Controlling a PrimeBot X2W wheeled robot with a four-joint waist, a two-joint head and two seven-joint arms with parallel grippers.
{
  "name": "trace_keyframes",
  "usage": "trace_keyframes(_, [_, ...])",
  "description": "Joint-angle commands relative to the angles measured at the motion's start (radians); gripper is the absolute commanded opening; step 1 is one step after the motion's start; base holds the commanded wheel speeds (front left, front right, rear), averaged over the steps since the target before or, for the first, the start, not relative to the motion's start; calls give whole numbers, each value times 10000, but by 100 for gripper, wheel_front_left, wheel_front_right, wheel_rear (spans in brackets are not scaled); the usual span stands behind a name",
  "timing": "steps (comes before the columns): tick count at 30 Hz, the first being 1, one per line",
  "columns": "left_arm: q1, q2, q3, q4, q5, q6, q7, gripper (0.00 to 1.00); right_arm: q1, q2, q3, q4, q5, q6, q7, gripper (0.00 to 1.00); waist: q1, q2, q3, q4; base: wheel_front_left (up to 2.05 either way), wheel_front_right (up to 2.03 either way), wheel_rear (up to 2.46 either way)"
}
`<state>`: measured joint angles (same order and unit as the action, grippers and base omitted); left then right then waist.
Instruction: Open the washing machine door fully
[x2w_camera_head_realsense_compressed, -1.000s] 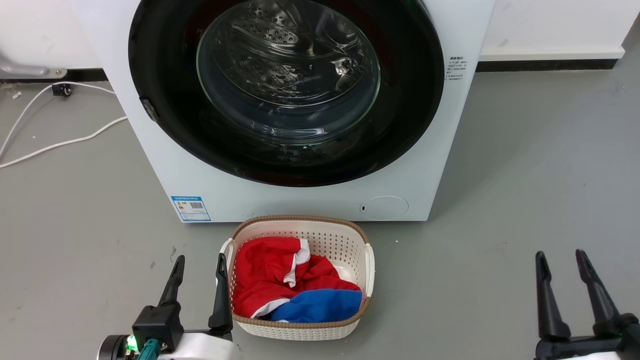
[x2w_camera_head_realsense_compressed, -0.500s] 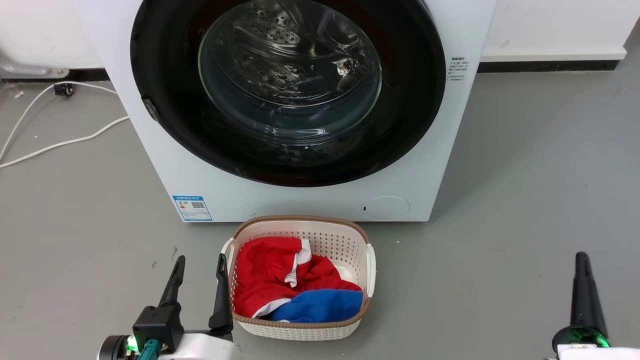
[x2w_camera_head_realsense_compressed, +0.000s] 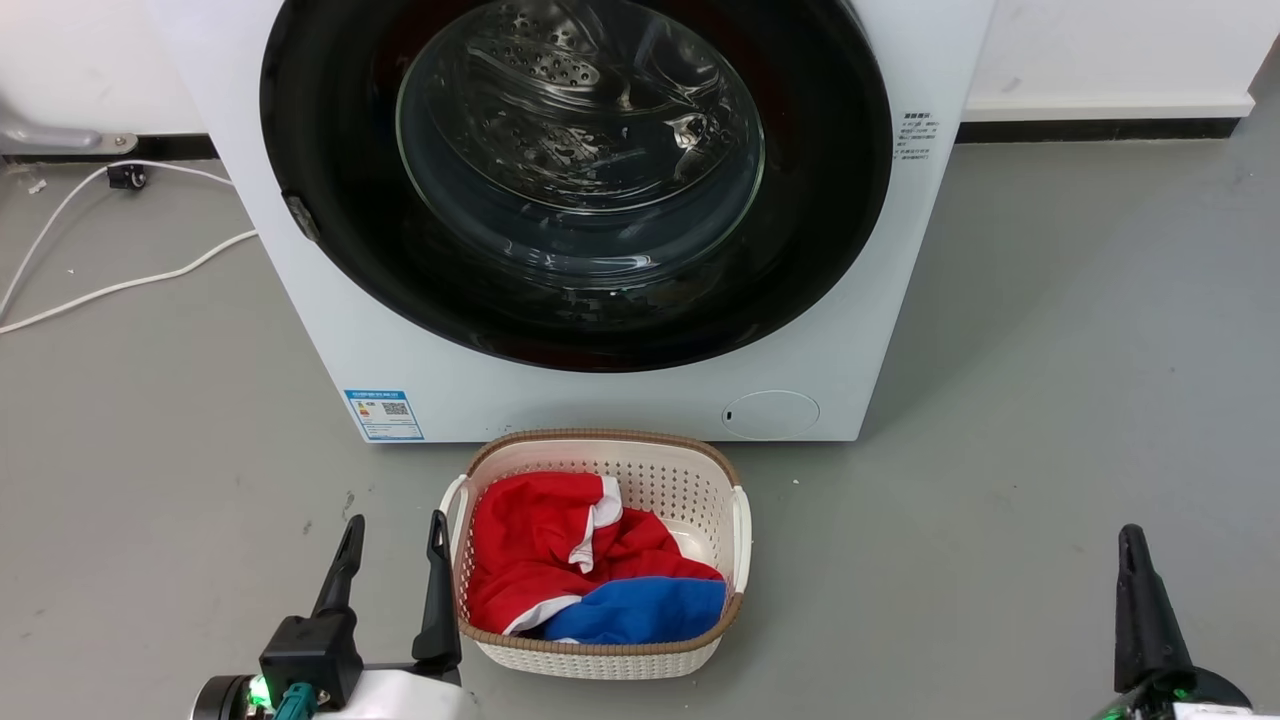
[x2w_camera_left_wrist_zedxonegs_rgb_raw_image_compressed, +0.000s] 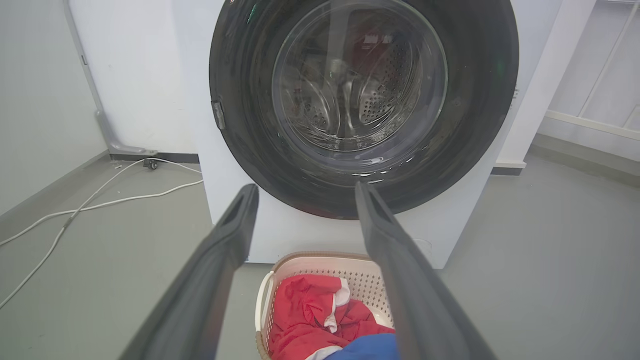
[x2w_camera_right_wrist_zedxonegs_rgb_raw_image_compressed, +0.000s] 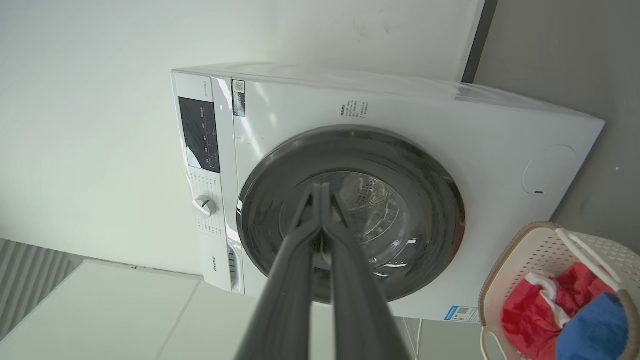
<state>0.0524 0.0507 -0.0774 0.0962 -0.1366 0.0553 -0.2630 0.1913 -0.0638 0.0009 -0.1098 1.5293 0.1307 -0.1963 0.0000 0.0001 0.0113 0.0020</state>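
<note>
washing machine (x2w_camera_head_realsense_compressed: 620, 400) upper centre of head view | washing machine door (x2w_camera_head_realsense_compressed: 575, 180) on its front | label (x2w_camera_head_realsense_compressed: 383, 415) low left on front, round cap (x2w_camera_head_realsense_compressed: 770, 414) low right | basket (x2w_camera_head_realsense_compressed: 735, 520) on floor (x2w_camera_head_realsense_compressed: 1050, 400) just before machine, lower centre | clothes (x2w_camera_head_realsense_compressed: 540, 540) in basket | cable (x2w_camera_head_realsense_compressed: 120, 285) on floor, left edge | left gripper (x2w_camera_head_realsense_compressed: 396, 520) just left of basket | right gripper (x2w_camera_head_realsense_compressed: 1132, 540) lower right corner

I can read no wording in full. The washing machine (x2w_camera_head_realsense_compressed: 600, 400) carries a blue label (x2w_camera_head_realsense_compressed: 383, 415) with a QR code low on its front and a small block of print (x2w_camera_head_realsense_compressed: 912, 135) at upper right, both too fine to read.
</note>
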Motion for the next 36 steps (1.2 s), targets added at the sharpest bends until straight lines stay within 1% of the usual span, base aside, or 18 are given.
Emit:
trace_keyframes(1, [39, -2, 21, -29, 3, -27, -28, 100, 126, -45, -18, -106, 333, 1, 206, 0, 0, -1, 4, 1, 0, 0, 0])
trace_keyframes(4, [-9, -2, 18, -24, 24, -21, -28, 100, 256, -92, -139, -251, 1204, 1, 915, 0, 0, -1, 22, 21, 0, 0, 0])
trace_keyframes(7, [-62, -3, 22, -30, 82, 5, -28, 100, 389, -150, -249, -289, 1567, 2, 1533, 0, 0, -1, 50, 49, 0, 0, 0])
trace_keyframes(11, [-113, -2, 47, -57, 173, 39, -28, 100, 454, -102, -392, -299, 1659, 2, 2028, 0, 0, -1, 110, 79, 0, 0, 0])
trace_keyframes(15, [-153, -2, 54, -112, 241, 73, -28, 100, 364, -27, -559, -230, 1522, 2, 2156, 0, 0, -1, 197, 120, 0, 0, 0])
trace_keyframes(19, [-255, -2, 76, -189, 358, 136, -28, 100, -124, 7, -900, -44, 1485, 2, 2201, 0, 0, -1, 360, 178, 0, 0, 0])
trace_keyframes(21, [-345, -2, 72, -227, 375, 128, -28, 100, -500, -80, -1215, 118, 1483, 2, 2242, 0, 0, -1, 480, 227, 0, 0, 0])
trace_keyframes(25, [-563, -2, 79, -328, 463, 116, -28, 100, -1630, -428, -2016, 393, 1649, 2, 2403, 0, 0, -1, 856, 357, 0, 0, 0])
trace_keyframes(29, [-862, -2, 40, -437, 509, 111, -28, 100, -3002, -1060, -2820, 889, 1742, 2, 2666, 0, 0, -1, 1364, 515, 0, 0, 0])
trace_keyframes(33, [-1179, -2, -32, -535, 554, 134, -28, 100, -4404, -1682, -3298, 1536, 1921, 2, 3055, 0, 0, -1, 1888, 694, 0, 0, 0])
trace_keyframes(36, [-1441, -3, -107, -613, 576, 150, -28, 100, -5371, -2242, -3326, 2122, 1863, 2, 3480, 0, 0, -1, 2341, 833, 0, 0, 0])
